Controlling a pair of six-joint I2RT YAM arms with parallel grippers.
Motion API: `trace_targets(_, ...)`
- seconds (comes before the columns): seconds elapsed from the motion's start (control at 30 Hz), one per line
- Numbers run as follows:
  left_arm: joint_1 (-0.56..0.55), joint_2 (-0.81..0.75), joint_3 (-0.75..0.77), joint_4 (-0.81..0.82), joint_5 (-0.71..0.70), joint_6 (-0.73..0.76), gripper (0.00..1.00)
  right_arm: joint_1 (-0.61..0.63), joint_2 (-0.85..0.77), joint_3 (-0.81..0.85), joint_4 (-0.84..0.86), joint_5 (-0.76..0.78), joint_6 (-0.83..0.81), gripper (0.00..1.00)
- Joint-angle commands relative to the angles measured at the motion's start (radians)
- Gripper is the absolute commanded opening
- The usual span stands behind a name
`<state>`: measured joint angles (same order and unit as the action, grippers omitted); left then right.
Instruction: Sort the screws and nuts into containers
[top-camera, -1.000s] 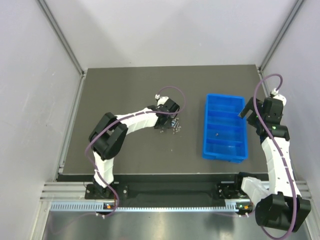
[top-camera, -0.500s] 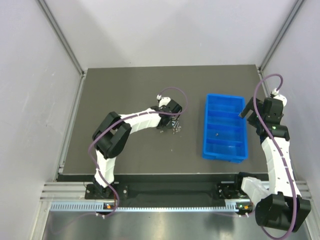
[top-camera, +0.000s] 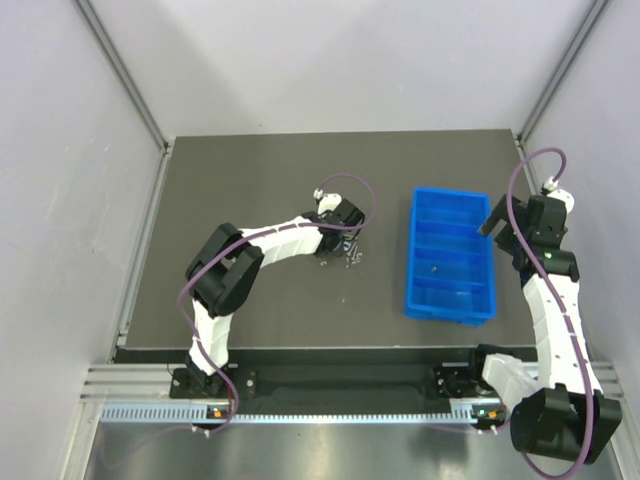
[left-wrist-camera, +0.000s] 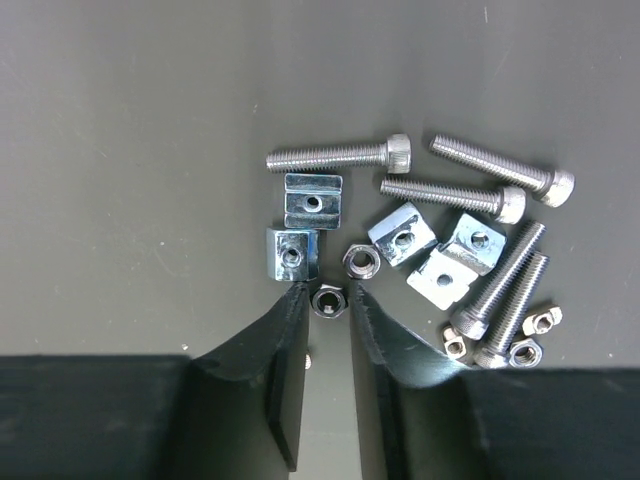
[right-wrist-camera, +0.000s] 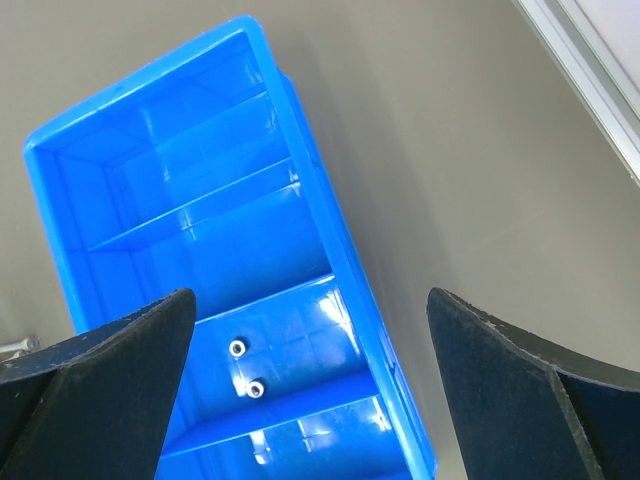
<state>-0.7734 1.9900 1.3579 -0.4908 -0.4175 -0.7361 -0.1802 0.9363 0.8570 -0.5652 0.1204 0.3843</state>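
Near the middle of the dark grey tabletop (top-camera: 250, 180), a loose cluster of small silvery hardware, with the left end effector (left-wrist-camera: 328, 293) lowered at its near edge. Set narrow, black fingertips (left-wrist-camera: 296, 300) just beside a small dark hexagonal nut (left-wrist-camera: 328, 300) on either side, not visibly pinching it. Crowding that nut: a second, silvery hexagonal nut (left-wrist-camera: 361, 262) just beyond it, and a shiny square block nut (left-wrist-camera: 291, 253) right off the left tip. Further out, four more square block nuts with centre holes (left-wrist-camera: 402, 235) and five long silvery socket-head screws (left-wrist-camera: 340, 155), three fanned along the far side, two lying side by side at the right. Near the heads of those two, a few tiny nuts (left-wrist-camera: 524, 350).

To the right of the cluster and well apart from it, the bright blue rectangular plastic tray (top-camera: 412, 255), four compartments in a row. Over its right side, the right end effector (right-wrist-camera: 308, 295), spread wide and holding nothing, one broad black finger (right-wrist-camera: 100, 390) at each edge of the wrist view. In the third compartment counting from the far end, two small round silvery pieces (right-wrist-camera: 238, 348) close together, too small to tell screw from nut. Beyond the tray's right wall, a pale metal frame rail (right-wrist-camera: 580, 90). Over each wrist, a looped purple cable (top-camera: 345, 185).
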Motion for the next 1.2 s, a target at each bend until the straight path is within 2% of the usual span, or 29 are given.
trace_targets(0.0,-0.009,-0.003,-0.023,-0.029,-0.03,-0.013,0.24,-0.008,-0.005,-0.001,0.028,0.018,-0.013,1.0)
trace_targets(0.2,-0.013,-0.016,-0.036,-0.003,-0.049,0.001,0.16,-0.007,-0.007,-0.006,0.028,0.019,-0.01,1.0)
trace_targets(0.5,-0.017,-0.134,-0.069,0.035,-0.02,0.021,0.14,-0.007,0.01,0.01,0.033,0.007,0.002,1.0)
trace_targets(0.7,-0.041,-0.184,-0.04,0.046,0.008,0.043,0.14,-0.008,-0.001,0.002,0.028,0.008,0.014,1.0)
trace_targets(0.93,-0.148,-0.18,0.107,0.124,0.123,0.084,0.14,-0.033,0.021,0.027,-0.024,0.073,0.068,0.99)
trace_targets(1.17,-0.233,-0.065,0.305,0.196,0.199,0.115,0.15,-0.059,-0.01,0.008,-0.038,0.058,0.065,1.0)
